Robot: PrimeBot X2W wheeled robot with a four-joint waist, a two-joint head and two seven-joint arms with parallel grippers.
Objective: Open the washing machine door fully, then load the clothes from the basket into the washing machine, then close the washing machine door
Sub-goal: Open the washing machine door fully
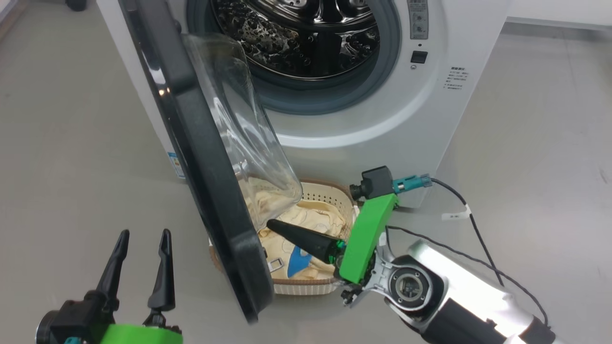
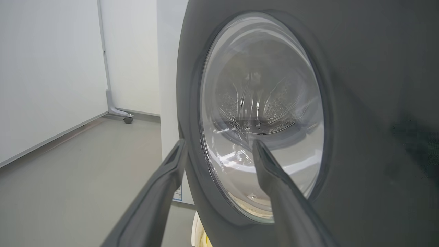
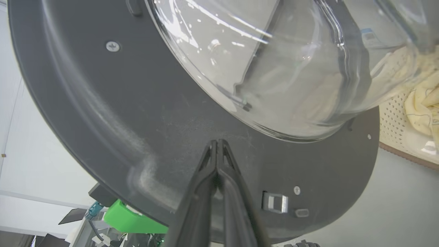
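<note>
1. The right gripper [image 1: 270, 223], pinched shut and empty, has its tips at the inner face of the washing machine door [image 1: 203, 181]. They could skid off the glossy black rim.
2. The left gripper [image 1: 146, 234], spread wide outside, could block the swing.
3. The door stands half open over the basket [image 1: 306, 285] of pale yellow clothes [image 1: 315, 215].
</note>
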